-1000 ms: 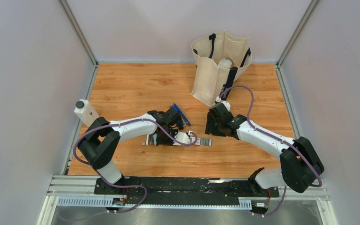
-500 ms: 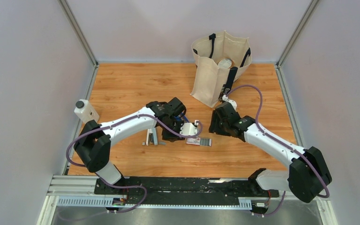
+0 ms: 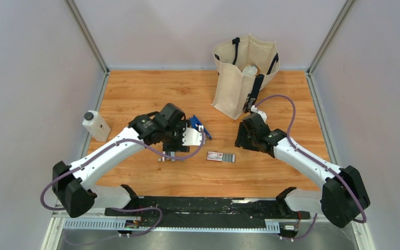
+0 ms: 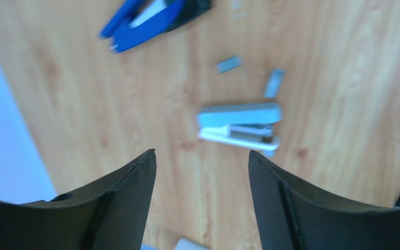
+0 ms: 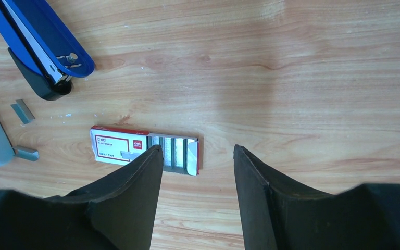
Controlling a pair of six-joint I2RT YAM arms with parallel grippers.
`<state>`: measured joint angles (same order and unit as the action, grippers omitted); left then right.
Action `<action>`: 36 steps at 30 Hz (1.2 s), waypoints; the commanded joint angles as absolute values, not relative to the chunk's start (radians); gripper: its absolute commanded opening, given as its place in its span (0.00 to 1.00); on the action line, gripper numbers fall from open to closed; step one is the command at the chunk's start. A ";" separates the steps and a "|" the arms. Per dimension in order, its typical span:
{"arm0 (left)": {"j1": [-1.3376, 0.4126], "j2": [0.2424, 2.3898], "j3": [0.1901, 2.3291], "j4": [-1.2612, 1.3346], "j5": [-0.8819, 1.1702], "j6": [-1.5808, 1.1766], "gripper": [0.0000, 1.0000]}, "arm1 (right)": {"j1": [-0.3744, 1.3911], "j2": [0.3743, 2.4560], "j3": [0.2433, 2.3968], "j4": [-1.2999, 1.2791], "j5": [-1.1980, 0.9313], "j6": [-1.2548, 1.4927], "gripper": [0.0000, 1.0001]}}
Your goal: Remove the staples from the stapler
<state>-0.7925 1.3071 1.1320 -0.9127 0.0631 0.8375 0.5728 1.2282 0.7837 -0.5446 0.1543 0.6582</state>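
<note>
Blue stapler point(image 5: 47, 41) lies hinged open on the wooden table point(image 3: 135, 94) between the two arms, nothing touching it. Left gripper point(image 4: 202, 156) has its jaws wide apart and empty, hovering over a grey stapler point(image 4: 239, 122) with loose staple strips point(image 4: 228, 64) beside it. Right gripper point(image 5: 198, 151) has its jaws apart and empty, above the red-and-white staple box point(image 5: 117, 146), near the blue stapler.

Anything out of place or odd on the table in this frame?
Yes. Loose staple strips lie scattered beside the grey stapler. The blue stapler lies splayed open, and the staple box has its tray slid partway out.
</note>
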 commanded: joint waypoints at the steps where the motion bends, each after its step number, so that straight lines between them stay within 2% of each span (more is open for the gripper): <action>1: -0.750 1.344 1.244 -1.027 -0.060 0.864 0.66 | 0.566 1.198 0.784 -0.538 0.149 0.655 0.56; 3: -0.747 1.323 1.232 -1.028 -0.049 0.865 0.65 | 0.566 1.190 0.781 -0.537 0.149 0.658 0.56; 5: -0.758 1.254 1.148 -0.947 -0.028 0.897 0.73 | 0.566 1.187 0.784 -0.538 0.147 0.658 0.56; 7: -0.765 1.230 1.076 -0.911 -0.014 0.908 0.93 | 0.566 1.187 0.788 -0.541 0.144 0.660 0.56; 11: -0.782 1.386 1.124 -1.066 0.039 0.924 0.93 | 0.566 1.177 0.788 -0.542 0.147 0.666 0.56; 14: -0.787 1.479 1.183 -1.126 0.136 0.936 0.89 | 0.566 1.164 0.782 -0.534 0.149 0.673 0.56; 21: -0.860 1.538 1.111 -1.033 0.225 1.014 0.88 | 0.561 1.141 0.795 -0.546 0.156 0.672 0.56; 24: -0.884 1.600 1.115 -1.009 0.207 1.016 0.74 | 0.554 1.128 0.796 -0.546 0.149 0.672 0.57; 29: -0.890 1.655 1.120 -0.973 0.199 1.006 0.60 | 0.537 1.112 0.792 -0.548 0.141 0.670 0.57; 36: -0.891 1.681 1.112 -0.884 0.149 0.985 0.61 | 0.523 1.095 0.798 -0.546 0.121 0.654 0.57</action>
